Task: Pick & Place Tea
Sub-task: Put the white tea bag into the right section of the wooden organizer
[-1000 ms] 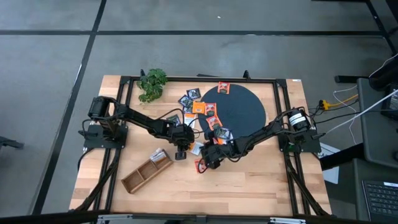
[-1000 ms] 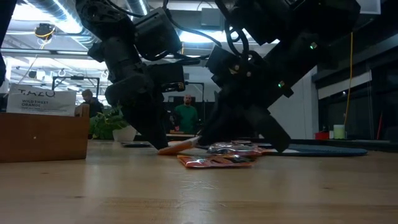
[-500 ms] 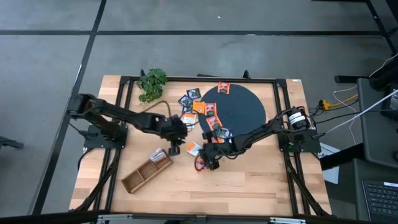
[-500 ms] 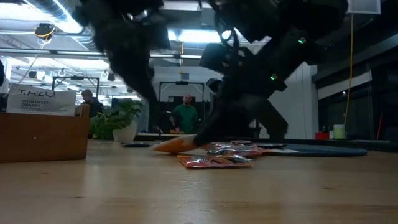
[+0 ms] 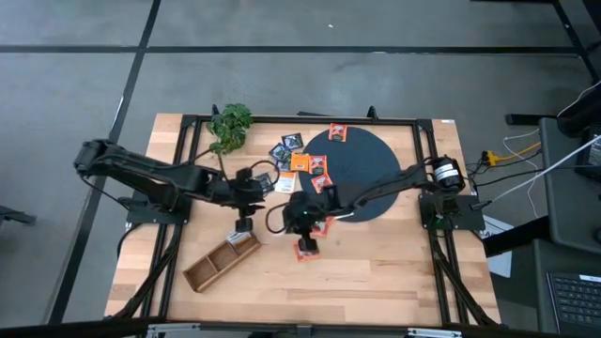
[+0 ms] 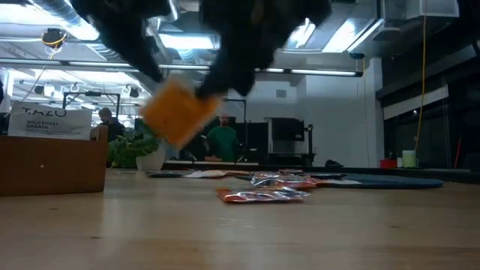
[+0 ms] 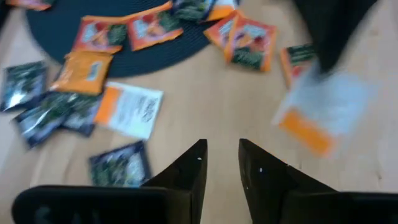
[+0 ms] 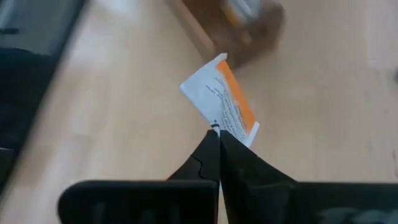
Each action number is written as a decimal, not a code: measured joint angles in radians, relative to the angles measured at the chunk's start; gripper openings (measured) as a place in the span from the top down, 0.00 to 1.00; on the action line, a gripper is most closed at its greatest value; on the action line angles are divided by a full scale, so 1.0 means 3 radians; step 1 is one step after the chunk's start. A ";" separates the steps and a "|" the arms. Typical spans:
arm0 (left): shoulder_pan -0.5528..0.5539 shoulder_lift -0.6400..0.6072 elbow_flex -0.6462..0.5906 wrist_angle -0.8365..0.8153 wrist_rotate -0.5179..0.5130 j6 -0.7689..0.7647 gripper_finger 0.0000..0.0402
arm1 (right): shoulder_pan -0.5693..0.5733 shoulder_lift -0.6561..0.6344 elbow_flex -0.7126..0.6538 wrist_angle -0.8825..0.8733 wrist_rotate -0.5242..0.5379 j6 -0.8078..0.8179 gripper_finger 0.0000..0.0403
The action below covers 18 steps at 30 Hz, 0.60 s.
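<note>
Pinching one corner of a white-and-orange tea sachet (image 8: 220, 101), the right gripper (image 8: 217, 134) has its jaws pressed together on the packet (edge grip, so the flat faces hang free). The sachet is held clear above the worktop (image 5: 376, 272), its long axis running outward from the jaws toward the wooden tray (image 5: 222, 262). The left gripper (image 7: 219, 163) hovers nearby over loose sachets (image 7: 130, 111), jaws slightly spread and holding nothing.

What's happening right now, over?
Right gripper jaws shut on a white-and-orange flat paper tea sachet, lifted off the wooden table. Left gripper jaws apart, empty. Nothing blocking the long wooden compartment tray.
</note>
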 joint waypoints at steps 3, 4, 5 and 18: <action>-0.0072 -0.0117 -0.0001 -0.0172 -0.0185 -0.0131 0.78 | -0.0001 0.0000 0.0383 -0.0342 -0.0250 0.0069 1.00; -0.0092 -0.0154 -0.0016 -0.0194 -0.0228 -0.0178 0.78 | -0.0003 0.0000 0.0491 -0.0403 -0.0337 0.0083 1.00; -0.0104 -0.0195 -0.0041 -0.0206 -0.0266 -0.0219 0.78 | -0.0003 0.0000 0.0594 -0.0446 -0.0418 0.0092 1.00; -0.0114 -0.0739 -0.0294 -0.0324 -0.0381 -0.0486 0.78 | -0.0014 0.0626 0.1726 -0.1234 -0.0512 -0.0171 1.00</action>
